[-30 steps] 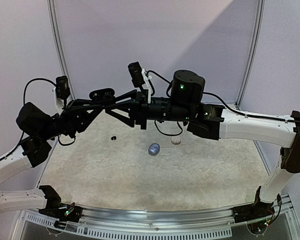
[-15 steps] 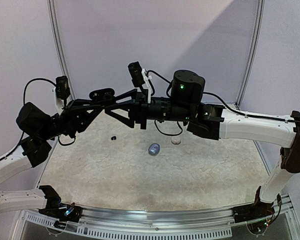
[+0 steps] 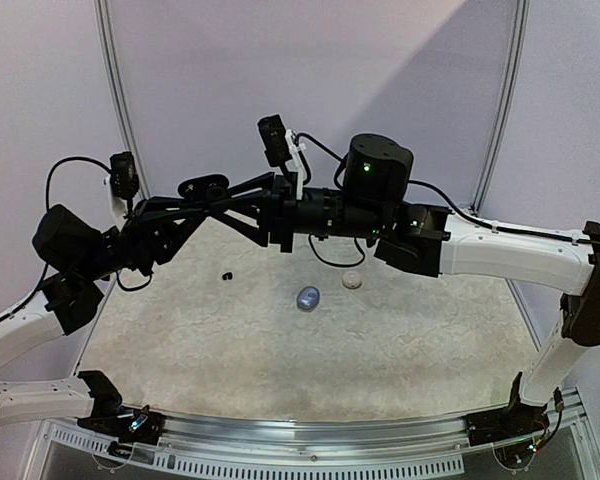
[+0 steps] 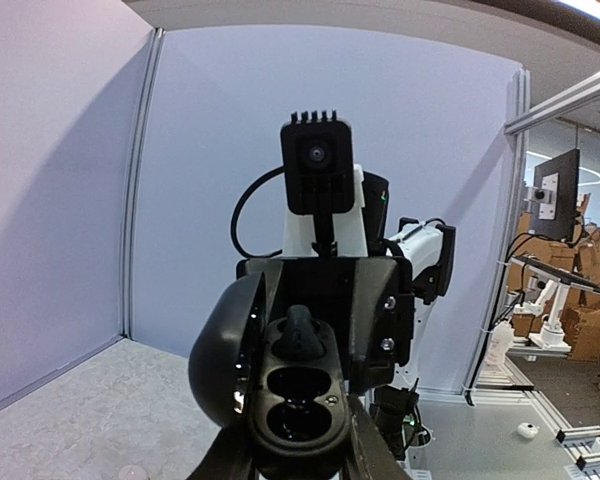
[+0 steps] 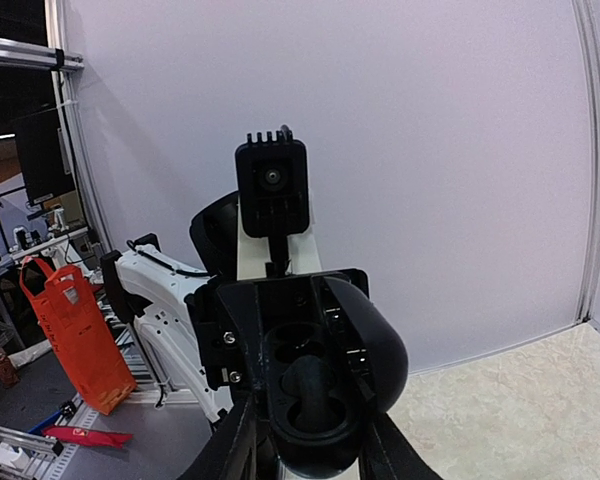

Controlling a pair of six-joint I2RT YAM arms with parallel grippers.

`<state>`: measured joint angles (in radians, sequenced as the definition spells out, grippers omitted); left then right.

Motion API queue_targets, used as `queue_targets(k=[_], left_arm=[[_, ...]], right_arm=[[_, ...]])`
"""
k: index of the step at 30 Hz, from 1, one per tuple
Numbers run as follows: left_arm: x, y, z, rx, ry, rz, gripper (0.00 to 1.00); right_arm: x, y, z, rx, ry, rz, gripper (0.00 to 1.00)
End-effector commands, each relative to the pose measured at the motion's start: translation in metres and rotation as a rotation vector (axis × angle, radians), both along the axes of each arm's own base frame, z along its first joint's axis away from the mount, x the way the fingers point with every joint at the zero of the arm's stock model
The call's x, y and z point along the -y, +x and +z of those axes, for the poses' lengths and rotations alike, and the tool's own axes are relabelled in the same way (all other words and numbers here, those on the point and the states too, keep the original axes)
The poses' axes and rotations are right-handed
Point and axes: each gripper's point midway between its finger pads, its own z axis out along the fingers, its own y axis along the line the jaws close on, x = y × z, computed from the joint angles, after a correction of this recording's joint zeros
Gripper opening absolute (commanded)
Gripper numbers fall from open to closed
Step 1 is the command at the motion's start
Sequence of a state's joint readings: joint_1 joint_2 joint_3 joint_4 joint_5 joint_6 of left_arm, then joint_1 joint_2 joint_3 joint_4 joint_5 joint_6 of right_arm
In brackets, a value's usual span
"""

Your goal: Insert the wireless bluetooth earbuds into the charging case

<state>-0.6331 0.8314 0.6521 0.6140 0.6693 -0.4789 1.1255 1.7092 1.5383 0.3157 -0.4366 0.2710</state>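
- Left wrist view: the left hand (image 4: 298, 455) pinches the lower end of an open black charging case (image 4: 295, 405), one finger on each side.
- The case's lid (image 4: 225, 350) is swung out to the left in this view. A black earbud (image 4: 300, 335) stands at the upper end of the tray, above two round wells that look bare.
- I cannot tell whether that bud is seated or only resting on the rim. Right behind the case sits the right arm's wrist camera (image 4: 318, 165), pointing straight back.
- Right wrist view: the same case fills the lower middle, with its lid on the right here. The fingers of the right hand (image 5: 308, 445) stand apart on either side of its lower part.
- The frames do not show whether those fingers press on the case or on a bud. A dark rounded lump lies in the tray, too dim to name. The left arm's wrist camera (image 5: 272, 185) faces this view from above the case.
- Top view: both arms are raised and meet high above the far left part of the table (image 3: 430, 350), with the case up in the air between them.
- On the table, a loose black bud (image 3: 226, 274) lies alone to the left. A bluish-grey oval thing (image 3: 308, 297) lies near the middle, and a small pale round piece (image 3: 352, 282) lies just beside it, to the right and farther back.
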Motion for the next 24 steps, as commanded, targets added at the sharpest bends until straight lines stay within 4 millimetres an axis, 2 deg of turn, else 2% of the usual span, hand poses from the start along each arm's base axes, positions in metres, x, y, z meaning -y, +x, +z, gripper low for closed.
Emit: queue_targets(k=[1, 9, 16, 20, 24], left_arm=[[0.001, -0.002, 0.003, 0.016, -0.012, -0.002, 0.00], [-0.001, -0.003, 0.010, 0.027, -0.029, 0.003, 0.00], [0.000, -0.004, 0.010, 0.028, -0.029, 0.001, 0.00], [0.001, -0.005, 0.007, 0.023, -0.021, -0.006, 0.00], [0.001, -0.004, 0.003, 0.011, -0.014, -0.008, 0.00]], right_arm=[[-0.005, -0.002, 0.002, 0.001, 0.004, 0.013, 0.29], [-0.007, 0.000, -0.008, -0.014, -0.028, 0.007, 0.42], [-0.007, 0.001, -0.013, -0.023, -0.037, -0.003, 0.39], [-0.005, 0.000, -0.006, -0.012, -0.018, 0.000, 0.35], [-0.001, -0.002, 0.002, 0.006, 0.002, -0.001, 0.37]])
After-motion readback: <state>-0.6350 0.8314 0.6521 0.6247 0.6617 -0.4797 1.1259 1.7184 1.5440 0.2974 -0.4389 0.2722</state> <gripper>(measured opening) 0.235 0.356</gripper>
